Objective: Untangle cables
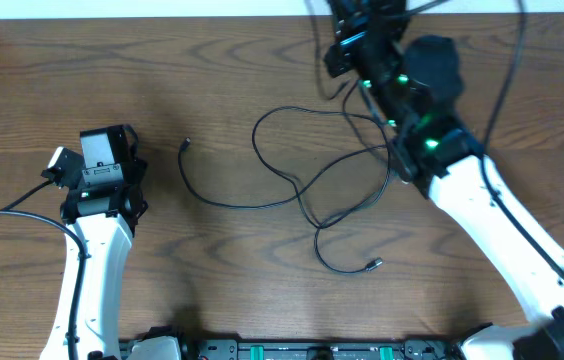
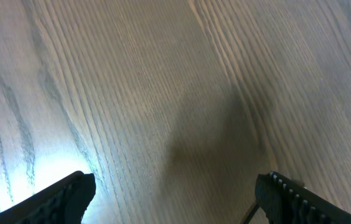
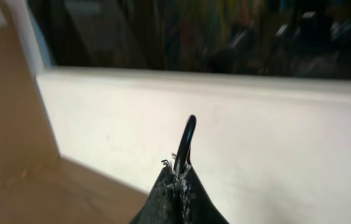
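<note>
The cables (image 1: 302, 192) lie in loose black loops at the middle of the table (image 1: 222, 290), well clear of its near edge, with bare wood on every side. The left gripper (image 2: 175, 196) hovers over bare wood, jaws spread wide. The right gripper (image 3: 178, 174), near the far edge, is pressed together on one strand (image 3: 188, 137). It is blurred in the overhead view. A white wall (image 3: 256, 143) borders the wood-grain surface.

Top camera looks down on my whole table (image 1: 232, 290); left wrist sees it close; right wrist faces the far wall (image 3: 287, 143).
</note>
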`<state>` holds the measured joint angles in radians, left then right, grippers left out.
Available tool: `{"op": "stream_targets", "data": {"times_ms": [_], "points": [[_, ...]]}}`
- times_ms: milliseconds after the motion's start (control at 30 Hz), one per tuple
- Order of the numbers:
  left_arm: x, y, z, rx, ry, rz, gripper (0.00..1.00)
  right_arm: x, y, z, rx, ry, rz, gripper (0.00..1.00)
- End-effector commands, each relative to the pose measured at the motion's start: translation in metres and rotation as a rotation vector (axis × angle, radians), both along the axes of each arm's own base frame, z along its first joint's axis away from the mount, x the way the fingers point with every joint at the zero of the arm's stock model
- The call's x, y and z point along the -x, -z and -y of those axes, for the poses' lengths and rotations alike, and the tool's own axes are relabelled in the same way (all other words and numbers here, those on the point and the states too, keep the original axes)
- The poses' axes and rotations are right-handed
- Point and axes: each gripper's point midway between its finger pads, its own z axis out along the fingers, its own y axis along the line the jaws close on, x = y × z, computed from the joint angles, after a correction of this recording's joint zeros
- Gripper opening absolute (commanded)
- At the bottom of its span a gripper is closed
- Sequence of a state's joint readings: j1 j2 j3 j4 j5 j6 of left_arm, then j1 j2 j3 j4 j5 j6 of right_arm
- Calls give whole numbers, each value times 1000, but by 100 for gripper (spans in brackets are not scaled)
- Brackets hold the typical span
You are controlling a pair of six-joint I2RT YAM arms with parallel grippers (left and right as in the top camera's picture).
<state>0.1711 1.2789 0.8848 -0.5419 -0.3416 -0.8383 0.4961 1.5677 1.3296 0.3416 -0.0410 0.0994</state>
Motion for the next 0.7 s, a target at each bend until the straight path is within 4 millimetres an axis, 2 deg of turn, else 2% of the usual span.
{"op": "stream_targets", "data": {"times_ms": [0, 133, 333, 533, 667], "points": [[1, -2, -2, -3, -12, 8, 87, -6, 7, -17, -17, -26, -10, 1], [0, -2, -2, -4, -12, 11, 87, -9, 9, -28, -31, -43, 16, 1], [0, -2, -2, -4, -12, 11, 87, 1, -23, -26, -88, -50, 118, 1], [0, -2, -2, -4, -12, 11, 87, 8, -55, 6, -71, 90, 195, 1], [0, -2, -2, -4, -12, 11, 87, 16, -79, 39, -15, 245, 257, 1]]}}
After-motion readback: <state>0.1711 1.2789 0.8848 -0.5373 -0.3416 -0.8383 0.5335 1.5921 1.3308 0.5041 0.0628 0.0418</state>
